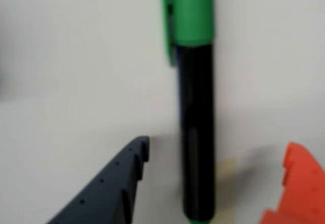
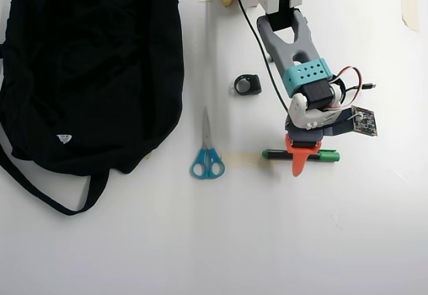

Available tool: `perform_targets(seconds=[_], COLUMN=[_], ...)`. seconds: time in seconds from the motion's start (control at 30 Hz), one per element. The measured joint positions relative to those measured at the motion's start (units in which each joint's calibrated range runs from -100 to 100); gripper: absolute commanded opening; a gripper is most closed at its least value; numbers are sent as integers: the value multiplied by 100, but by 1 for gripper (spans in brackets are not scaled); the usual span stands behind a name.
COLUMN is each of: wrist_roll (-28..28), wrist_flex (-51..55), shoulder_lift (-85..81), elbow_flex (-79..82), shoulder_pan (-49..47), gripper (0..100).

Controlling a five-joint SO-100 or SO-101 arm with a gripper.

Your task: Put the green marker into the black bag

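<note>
1. While the arm is reaching down over the white desk (image 2: 374, 241) in the overhead view, its jaws (image 2: 299, 163) are hanging directly above the green marker (image 2: 275, 154), with the orange finger (image 2: 297, 161) crossing the pen's middle.
2. In the wrist view the jaws (image 1: 216, 178) are standing released: the dark finger (image 1: 109, 188) is sitting to the left of the green marker (image 1: 197, 148) and the orange finger (image 1: 299, 188) to the right, each with bare desk (image 1: 76, 71) showing between it and the barrel (neither one is touching the pen).
3. The marker is lying flat on the desk, well apart from the black bag (image 2: 93, 67), which is filling the upper left of the overhead view with its strap (image 2: 40, 191) looping out below it.
4. In the overhead view the marker is lying sideways, its bright green cap pointing right and its small green end pointing left.
5. A pair of blue-handled scissors (image 2: 206, 154) is resting between bag and marker, blades pointing up the picture.
6. A small black object (image 2: 247, 84) (too small to identify) is sitting above the scissors, near the arm's cable.
</note>
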Motion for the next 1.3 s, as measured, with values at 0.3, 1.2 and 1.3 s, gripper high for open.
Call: perform_targets(seconds=[0.3,1.2,1.3], wrist_roll=[0,254,254], wrist_flex=[464,69,69], shoulder_lift=[0,232,232], elbow_flex=[0,-94,-94], shoulder_pan=[125,125,125], gripper=[34,34,34])
